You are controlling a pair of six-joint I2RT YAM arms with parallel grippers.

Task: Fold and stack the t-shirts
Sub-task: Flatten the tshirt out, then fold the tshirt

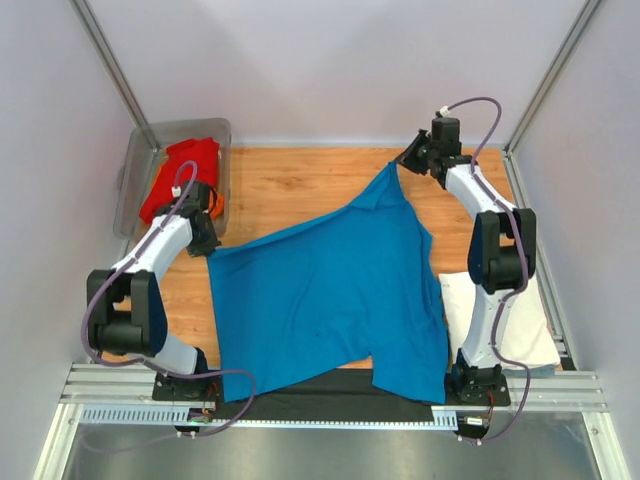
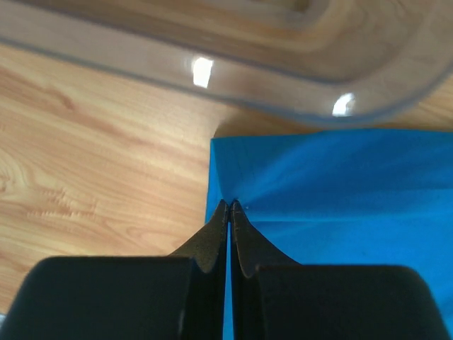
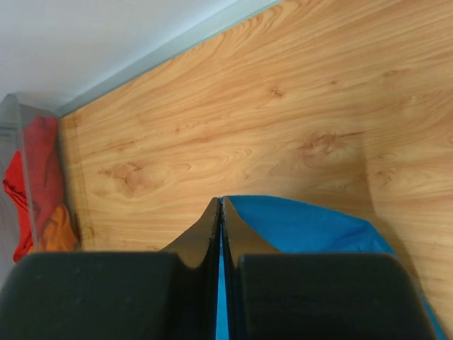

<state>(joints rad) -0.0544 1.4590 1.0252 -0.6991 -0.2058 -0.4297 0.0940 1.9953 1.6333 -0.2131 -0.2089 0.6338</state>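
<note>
A bright blue t-shirt lies spread across the middle of the wooden table, its near hem hanging over the front edge. My left gripper is shut on its left corner, seen pinched in the left wrist view. My right gripper is shut on its far corner and holds it raised at the back, seen in the right wrist view. A folded white t-shirt lies at the right, partly behind the right arm. Red and orange t-shirts sit in the tub.
A grey see-through plastic tub stands at the far left corner, its rim just beyond the left gripper. Bare wood shows at the back between the arms. Walls close in the table on three sides.
</note>
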